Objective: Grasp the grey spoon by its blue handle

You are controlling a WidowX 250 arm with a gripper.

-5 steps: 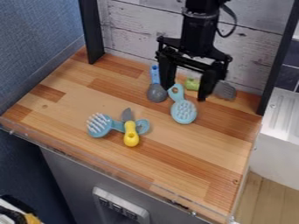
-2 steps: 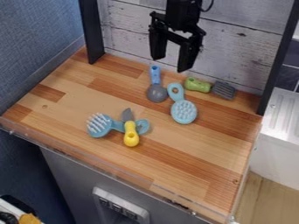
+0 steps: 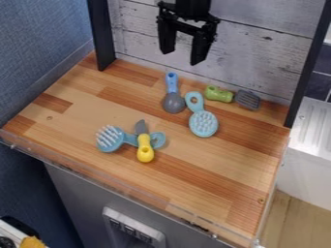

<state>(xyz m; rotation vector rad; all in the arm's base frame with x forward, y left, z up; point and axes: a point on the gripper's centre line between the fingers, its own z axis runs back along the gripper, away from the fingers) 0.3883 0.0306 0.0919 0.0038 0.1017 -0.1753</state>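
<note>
Gripper is hanging over the back of the wooden top, in front of the whitish plank wall. Its two fingers are standing well apart and pointing down, holding nothing: released. Both are staying clear of the utensils

Nearest below: spoon, grey bowl, blue handle, lying with its handle pointing toward the wall. Just beside it on the right of the view, a pale blue brush is lying bristles up, its looped handle angling back toward the spoon

Farther right, by the back edge, a spatula is resting, its green handle pointing toward the left of the view and its slotted grey head lying near the right-hand black post

Nearer the front, left of centre: a second brush, blue, is lying with its pale bristles showing. A knife is crossing over its handle, the yellow grip pointing to the front edge and the grey blade pointing back; the brush's loop is showing on the far side

Another black post is standing at the back left, next to a blue textured panel. A grey cabinet front is dropping away below the wooden top
</note>
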